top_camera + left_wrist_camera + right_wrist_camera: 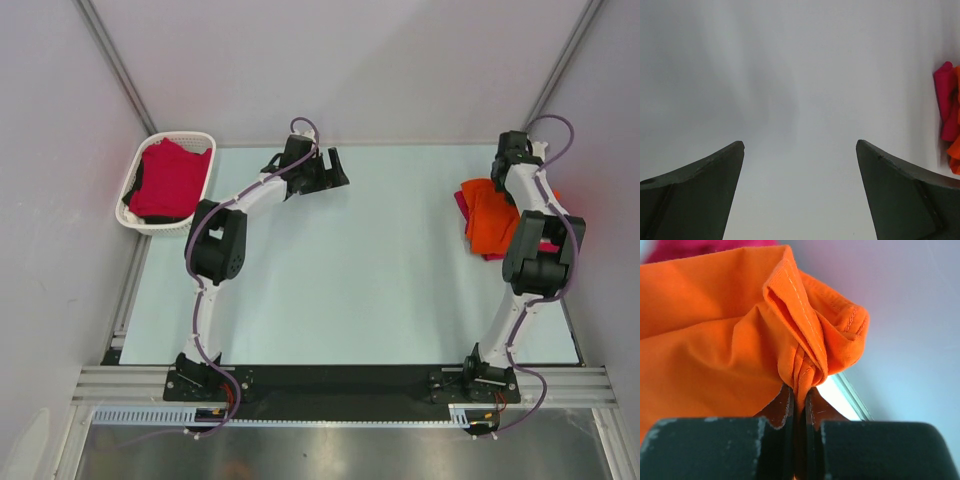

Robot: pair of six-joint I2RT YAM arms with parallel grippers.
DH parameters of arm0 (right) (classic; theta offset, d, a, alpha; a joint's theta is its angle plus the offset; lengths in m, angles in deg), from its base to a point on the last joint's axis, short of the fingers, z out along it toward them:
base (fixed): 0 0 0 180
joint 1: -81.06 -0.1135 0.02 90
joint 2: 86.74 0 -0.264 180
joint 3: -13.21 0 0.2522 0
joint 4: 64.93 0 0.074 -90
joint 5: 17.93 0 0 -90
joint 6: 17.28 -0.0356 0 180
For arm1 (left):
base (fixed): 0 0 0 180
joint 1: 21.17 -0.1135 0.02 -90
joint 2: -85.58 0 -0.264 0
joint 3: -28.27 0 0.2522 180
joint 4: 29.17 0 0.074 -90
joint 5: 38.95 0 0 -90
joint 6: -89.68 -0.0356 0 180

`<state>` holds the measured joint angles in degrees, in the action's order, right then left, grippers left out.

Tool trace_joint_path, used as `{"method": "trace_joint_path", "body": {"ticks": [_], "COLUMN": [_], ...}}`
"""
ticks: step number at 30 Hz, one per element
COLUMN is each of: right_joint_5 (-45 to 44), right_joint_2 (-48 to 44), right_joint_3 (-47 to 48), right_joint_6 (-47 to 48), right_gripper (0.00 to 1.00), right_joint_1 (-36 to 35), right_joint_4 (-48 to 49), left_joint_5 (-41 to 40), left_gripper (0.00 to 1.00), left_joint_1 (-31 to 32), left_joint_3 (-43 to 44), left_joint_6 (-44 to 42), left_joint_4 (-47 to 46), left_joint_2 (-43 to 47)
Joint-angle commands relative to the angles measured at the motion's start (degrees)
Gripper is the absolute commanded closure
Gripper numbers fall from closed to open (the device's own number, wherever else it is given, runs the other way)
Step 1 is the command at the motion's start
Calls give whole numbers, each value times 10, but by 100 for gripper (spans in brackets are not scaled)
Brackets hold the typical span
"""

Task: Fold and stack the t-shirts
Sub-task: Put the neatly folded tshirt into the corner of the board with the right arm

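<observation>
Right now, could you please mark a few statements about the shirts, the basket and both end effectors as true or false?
1. The right end effector is shut on the orange shirt. True.
2. The left end effector holds a shirt. False: it is open and empty.
3. A crimson shirt lies in the basket. True.
4. The basket stands on the right. False: it stands at the far left.
</observation>
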<state>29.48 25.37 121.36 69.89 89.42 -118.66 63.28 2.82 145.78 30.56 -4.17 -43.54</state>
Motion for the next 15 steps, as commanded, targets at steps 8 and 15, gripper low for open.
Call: {"method": "trace_joint_path", "body": {"ticks": [8, 15], "right_joint_5": [-43, -29], "right_joint_2": [31, 119], "right_joint_3": [63, 134], "right_joint_6": [15, 16], "right_gripper": [100, 93], "right_joint_1": [68, 77], "right_joint_4": [87, 57], "left_joint_5": [3, 2], "left_gripper": [0, 0], "left_joint_1": [4, 4], "left_joint_3": [8, 7], "left_joint_6": [-16, -22], "left_joint_4": [-10, -1], "left_joint_2": [-1, 1]}}
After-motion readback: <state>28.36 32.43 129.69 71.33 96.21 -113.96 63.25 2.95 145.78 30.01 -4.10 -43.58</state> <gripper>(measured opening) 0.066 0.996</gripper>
